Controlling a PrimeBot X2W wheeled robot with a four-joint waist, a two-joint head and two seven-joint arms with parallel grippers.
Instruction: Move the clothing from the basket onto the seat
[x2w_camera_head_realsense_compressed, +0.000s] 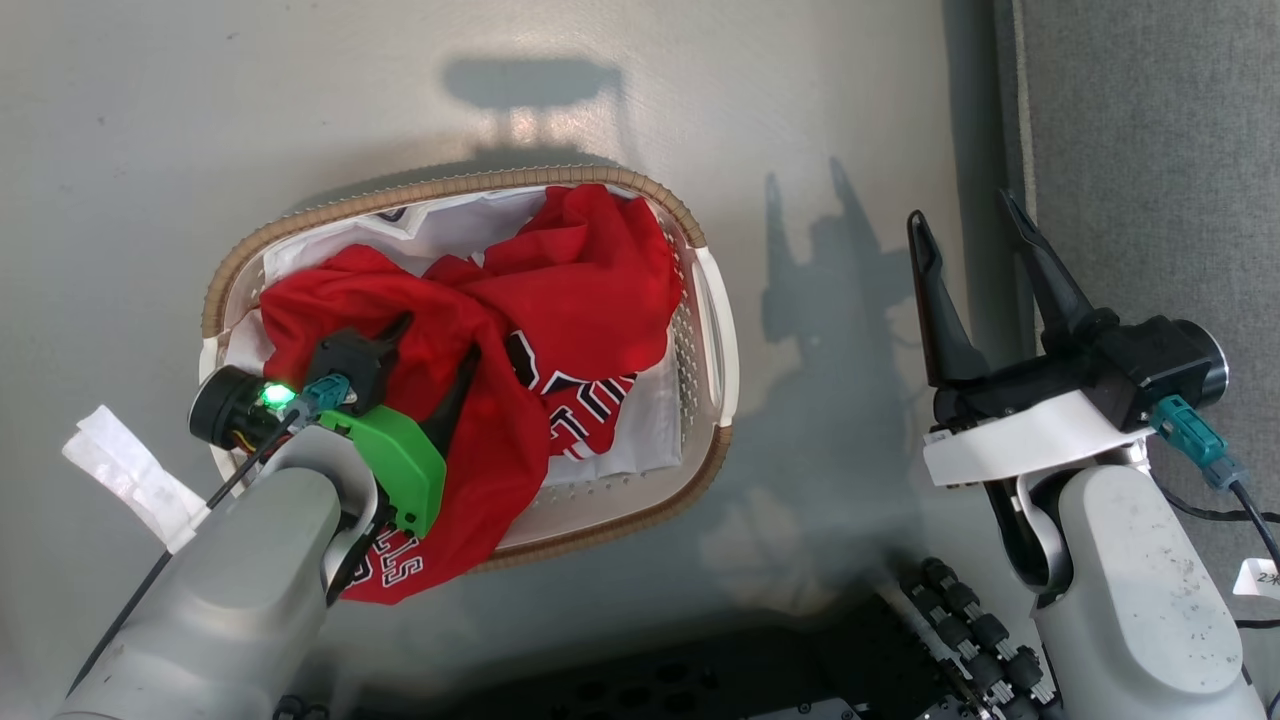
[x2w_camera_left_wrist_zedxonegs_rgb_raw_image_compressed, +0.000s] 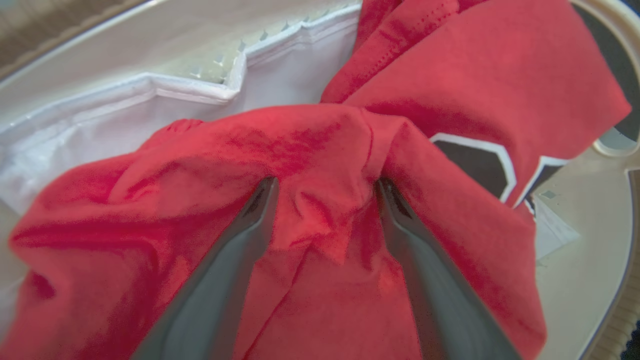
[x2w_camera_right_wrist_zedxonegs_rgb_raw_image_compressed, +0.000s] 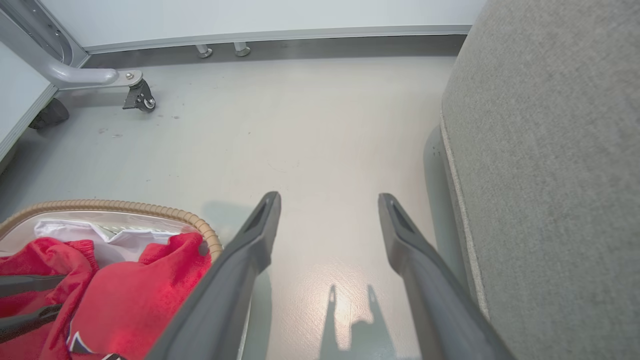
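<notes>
The clothing (x2w_camera_head_realsense_compressed: 560, 280) was bright red with black-and-white lettering. The basket (x2w_camera_head_realsense_compressed: 715, 330) was perforated white, its rim (x2w_camera_head_realsense_compressed: 450, 185) woven brown, its liner (x2w_camera_head_realsense_compressed: 450, 225) white. The seat (x2w_camera_head_realsense_compressed: 1150, 150) at far right was light grey.

The left forearm (x2w_camera_head_realsense_compressed: 240, 590) and the right forearm (x2w_camera_head_realsense_compressed: 1130, 580) are showing pale grey, rounded shells, the right one carrying dark specks. A bright green cover (x2w_camera_head_realsense_compressed: 400, 465) is capping the left wrist beside a black camera housing (x2w_camera_head_realsense_compressed: 215, 410), where a green light (x2w_camera_head_realsense_compressed: 275, 396) is glowing. A white collar (x2w_camera_head_realsense_compressed: 1020, 440) is ringing the right wrist. A teal connector (x2w_camera_head_realsense_compressed: 1190, 432) is feeding a black cable (x2w_camera_head_realsense_compressed: 1255, 520) there. The left gripper (x2w_camera_left_wrist_zedxonegs_rgb_raw_image_compressed: 326, 185) and the right gripper (x2w_camera_head_realsense_compressed: 963, 210) are each showing two long, dark grey, tapering fingers.
</notes>
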